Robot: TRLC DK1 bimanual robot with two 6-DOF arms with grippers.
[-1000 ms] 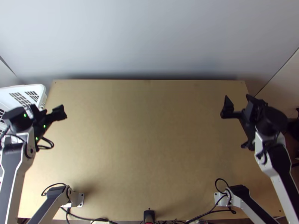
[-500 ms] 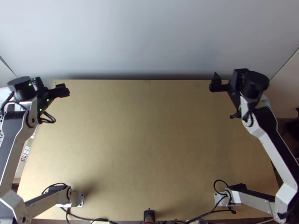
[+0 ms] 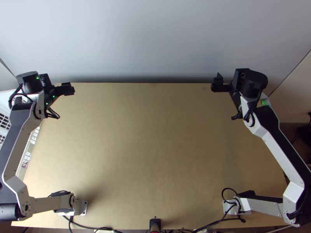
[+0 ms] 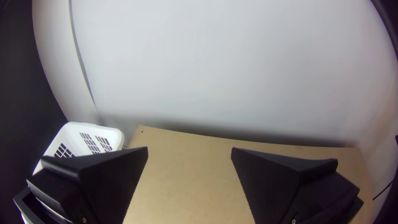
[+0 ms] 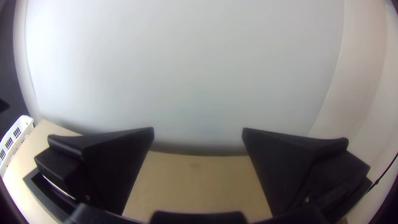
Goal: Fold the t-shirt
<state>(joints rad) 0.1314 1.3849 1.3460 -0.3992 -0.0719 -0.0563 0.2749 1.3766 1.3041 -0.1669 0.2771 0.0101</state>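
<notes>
From far off, I looked through the left wrist view, and the left gripper (image 4: 189, 148) was wide open, with no cloth between its two black fingers. Past it I saw the wood table (image 4: 186, 174), the pale wall (image 4: 215, 62) and a white basket (image 4: 112, 132) next to the table's corner. In the right wrist view the right gripper (image 5: 198, 128) was wide open too, and it had hold of nothing. In the top view the left arm (image 3: 21, 145) had its gripper up by the far left corner, and the right arm (image 3: 278, 151) had its own near the far edge, over to the right. I could not tell where the shirt was, or if it was in the basket. So I guessed that the fold was not begun, and that the step was to get the shirt and lay it flat. To do that well, I needed to go down slow, pinch just a bit of the edge with each gripper, and pull both sides the same, so it did not bunch up. Then I counted: two arms, two grippers, four fingers, one table, one basket and no shirt that I could count.
</notes>
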